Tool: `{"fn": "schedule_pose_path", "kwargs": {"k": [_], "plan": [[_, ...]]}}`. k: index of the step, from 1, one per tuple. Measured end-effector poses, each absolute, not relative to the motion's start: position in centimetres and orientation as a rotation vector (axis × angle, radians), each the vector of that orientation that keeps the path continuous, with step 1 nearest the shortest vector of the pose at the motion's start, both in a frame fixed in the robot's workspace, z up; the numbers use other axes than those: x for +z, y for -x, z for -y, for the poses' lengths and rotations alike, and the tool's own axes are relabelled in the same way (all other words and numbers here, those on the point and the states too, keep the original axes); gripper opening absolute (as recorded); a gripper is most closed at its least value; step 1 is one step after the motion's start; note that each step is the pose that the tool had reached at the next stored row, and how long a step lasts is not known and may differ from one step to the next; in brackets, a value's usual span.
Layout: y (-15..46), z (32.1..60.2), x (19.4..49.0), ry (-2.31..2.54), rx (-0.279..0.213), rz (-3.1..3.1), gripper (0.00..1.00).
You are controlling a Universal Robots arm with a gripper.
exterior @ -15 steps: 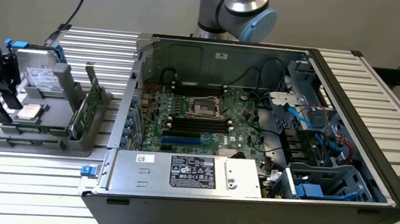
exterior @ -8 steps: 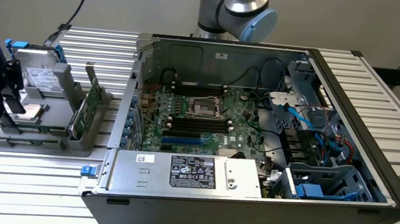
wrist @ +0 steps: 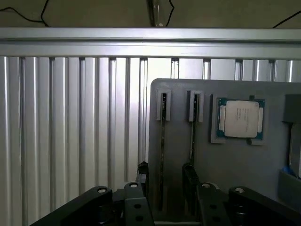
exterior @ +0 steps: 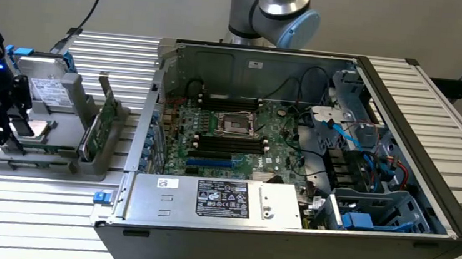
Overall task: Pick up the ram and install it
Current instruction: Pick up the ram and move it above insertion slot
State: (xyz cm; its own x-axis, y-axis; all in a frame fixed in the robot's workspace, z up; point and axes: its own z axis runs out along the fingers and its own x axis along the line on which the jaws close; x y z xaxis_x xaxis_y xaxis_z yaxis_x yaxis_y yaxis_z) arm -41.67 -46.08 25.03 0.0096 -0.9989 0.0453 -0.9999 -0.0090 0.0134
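Ram (wrist: 162, 141) is standing on its long edge in a slot of the grey fixture tray (wrist: 178, 108). I am seeing it edge-on through the wrist camera, so it is showing as a thin dark line. I am holding the gripper (wrist: 165, 172) part open over it, with one of the fingers (wrist: 142, 174) on each side of the stick and neither touching it as far as I can tell. I am judging the stick to be light and stiff but fragile: a thin board with chips on its faces. The safest hold looks like the two flat faces near the middle of the upper edge, squeezed gently so it is not twisting between the pads. A second stick (wrist: 192, 136) is sitting in the neighbouring slot, between the first one and the square processor chip (wrist: 240, 117), which is lying flat in its own recess. In the exterior view the tray is also carrying a broader green card (exterior: 101, 124) upright and what looks like a drive (exterior: 50, 88). Just beside the tray on the ribbed worktop (exterior: 40, 213) the computer case (exterior: 219, 66) is lying open with the motherboard (exterior: 222, 135) on its floor. Dark memory slots (exterior: 230, 144) are flanking the processor socket (exterior: 238, 122) – I cannot tell whether any is filled.
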Motion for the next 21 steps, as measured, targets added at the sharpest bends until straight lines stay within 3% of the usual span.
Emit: {"fn": "schedule_pose_path", "kwargs": {"k": [21], "plan": [[41.1, 46.2, 21.2, -2.237, 0.036, 2.146, 0.42]]}}
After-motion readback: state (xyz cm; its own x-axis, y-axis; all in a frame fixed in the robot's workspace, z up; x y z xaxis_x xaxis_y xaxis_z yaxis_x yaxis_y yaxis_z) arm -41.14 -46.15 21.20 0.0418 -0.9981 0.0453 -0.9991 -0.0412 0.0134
